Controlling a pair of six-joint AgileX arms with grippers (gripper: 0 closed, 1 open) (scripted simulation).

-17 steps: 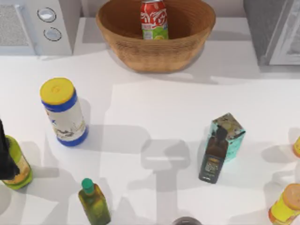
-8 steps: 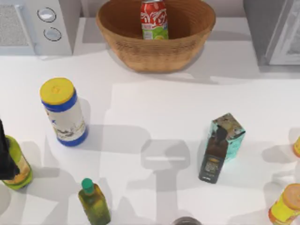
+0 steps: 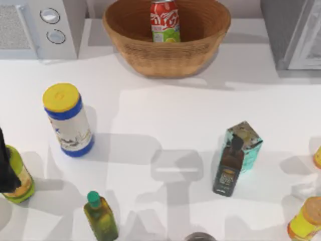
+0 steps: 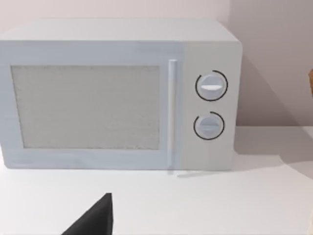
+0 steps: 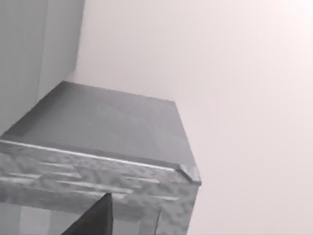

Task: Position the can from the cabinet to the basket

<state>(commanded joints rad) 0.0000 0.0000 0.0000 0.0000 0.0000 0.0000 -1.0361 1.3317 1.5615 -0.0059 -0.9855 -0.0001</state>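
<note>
The red can [image 3: 165, 20] stands upright inside the wicker basket [image 3: 131, 47] at the table's back centre. No gripper touches it. The grey cabinet [image 3: 281, 30] with its pale door panel is at the back right; the right wrist view looks onto the cabinet's top from close by. A dark tip of my right gripper [image 5: 95, 220] pokes into that view. My left gripper [image 3: 5, 168] sits at the table's far left edge, over a green bottle. Its dark tip [image 4: 95, 220] points toward the microwave.
A pale microwave [image 3: 40, 27] with two knobs stands at the back left. A white canister with a yellow lid [image 3: 67, 120], a green bottle [image 3: 20, 183], a green-capped bottle [image 3: 100, 218], a dark bottle [image 3: 228, 170], a teal carton [image 3: 248, 143] and an orange-lidded bottle [image 3: 306, 221] dot the table.
Only the faint shadows at the table's lower right have shifted a little. The can, the basket and the left arm hold still.
</note>
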